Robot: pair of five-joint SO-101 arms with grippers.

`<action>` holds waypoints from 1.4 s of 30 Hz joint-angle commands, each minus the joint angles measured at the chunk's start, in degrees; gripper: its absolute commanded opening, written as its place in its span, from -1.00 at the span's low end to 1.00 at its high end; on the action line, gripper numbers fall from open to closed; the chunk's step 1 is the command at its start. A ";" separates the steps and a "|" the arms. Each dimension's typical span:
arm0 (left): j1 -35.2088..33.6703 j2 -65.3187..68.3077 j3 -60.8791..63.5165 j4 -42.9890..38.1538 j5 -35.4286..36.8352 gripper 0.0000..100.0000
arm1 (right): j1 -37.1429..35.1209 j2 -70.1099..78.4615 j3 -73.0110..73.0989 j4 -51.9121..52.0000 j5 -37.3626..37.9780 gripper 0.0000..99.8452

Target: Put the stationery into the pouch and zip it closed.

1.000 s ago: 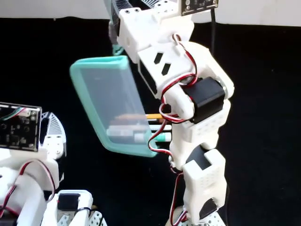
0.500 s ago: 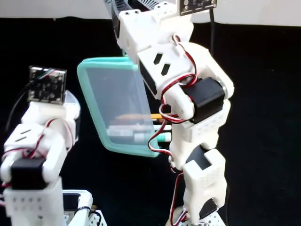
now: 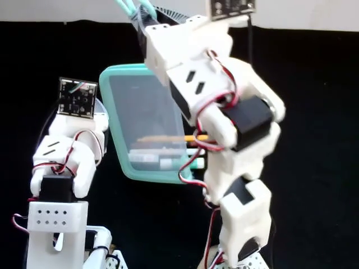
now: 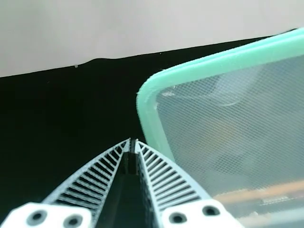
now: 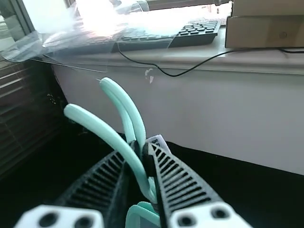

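A clear pouch [image 3: 147,120] with a teal rim hangs tilted above the black table. Its teal strap [image 5: 121,109] is pinched in my right gripper [image 5: 145,147], which is shut on it high at the back. Stationery [image 3: 162,152], among it an orange pencil [image 3: 168,138], lies at the pouch's lower end; some tips stick out by the right arm. My left gripper [image 4: 133,141] is shut and empty, its tips just beside the pouch's rounded corner [image 4: 145,92], apart from it. The pouch [image 4: 228,133] shows its mesh wall there.
The right arm's white body [image 3: 235,145] stands in front of the pouch's right side. The left arm's base [image 3: 56,235] sits at the front left. Black cloth [image 3: 320,140] covers the table. A ledge with a keyboard [image 5: 190,33] and box [image 5: 266,23] lies behind.
The left arm has risen from the front left and swung toward the pouch's left edge. The pouch has shifted slightly to the right and hangs more upright in the right gripper.
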 commanded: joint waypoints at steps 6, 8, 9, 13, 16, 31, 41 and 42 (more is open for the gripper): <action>1.36 -0.57 1.63 -4.31 1.93 -0.99 | -3.12 -6.29 -4.70 0.22 -0.88 -0.98; 1.36 -0.48 1.71 -5.27 3.34 -0.99 | -5.23 -6.29 -4.97 1.10 -0.88 -0.98; 1.36 -0.48 1.71 -5.71 3.52 -0.99 | -6.37 -6.37 -5.14 1.71 -0.88 -0.98; 1.36 -0.48 1.71 -5.89 3.52 -0.99 | -10.24 -6.37 -5.05 2.24 -0.79 -0.98; 2.33 -0.48 1.71 -5.89 3.52 -0.99 | -12.97 -6.37 -5.14 2.24 -0.79 -0.98; 6.73 -0.48 8.57 -12.31 3.52 -0.99 | -17.54 -11.30 -5.14 2.24 -0.79 -0.98; 6.64 -0.48 8.57 -12.04 3.52 -0.99 | -17.63 -12.18 -5.14 3.47 -0.88 -0.98; 6.55 -0.48 8.40 -12.04 3.43 -0.99 | -17.63 -12.18 -5.14 3.47 -0.88 -0.98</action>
